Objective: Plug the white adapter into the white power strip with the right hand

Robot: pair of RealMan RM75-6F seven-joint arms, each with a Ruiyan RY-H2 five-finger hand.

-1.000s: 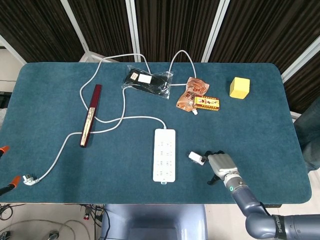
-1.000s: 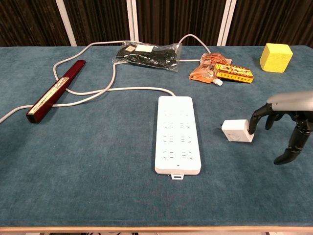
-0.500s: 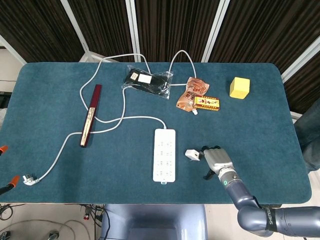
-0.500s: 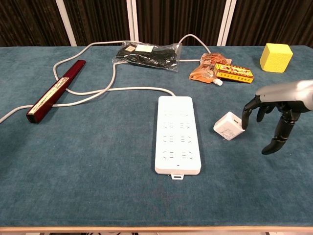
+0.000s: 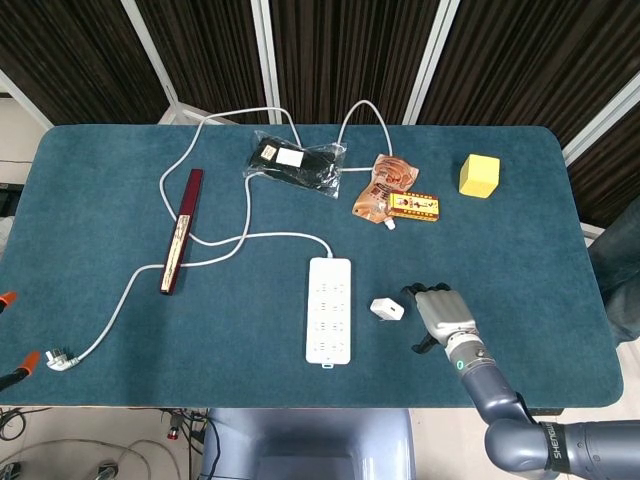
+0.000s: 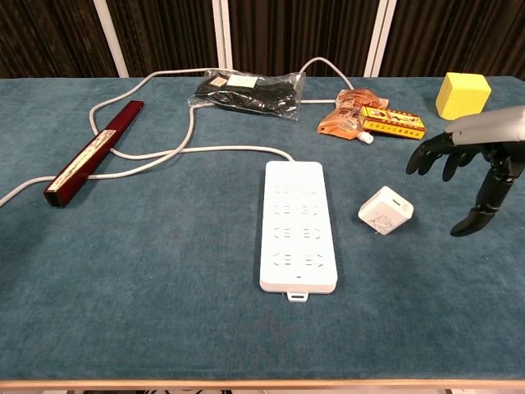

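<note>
The white adapter [image 5: 385, 310] [image 6: 385, 210] lies tilted on the blue table, just right of the white power strip [image 5: 330, 309] [image 6: 298, 224]. My right hand [image 5: 441, 315] [image 6: 467, 171] hovers to the adapter's right and a little above the table, fingers apart and curled downward, holding nothing. A small gap separates its fingertips from the adapter. The strip lies flat with its sockets facing up and its white cable runs off to the back left. My left hand appears only at the left edge of the head view.
A dark red flat box [image 5: 181, 231] lies at the left. A black bagged item [image 5: 295, 163], an orange pouch with a small carton [image 5: 396, 198] and a yellow cube [image 5: 479, 175] sit along the back. A loose plug [image 5: 55, 358] lies near the front left edge.
The right hand nudged the adapter leftward and tipped it, then lifted off and drew back to the right. The adapter now lies free, closer to the strip.
</note>
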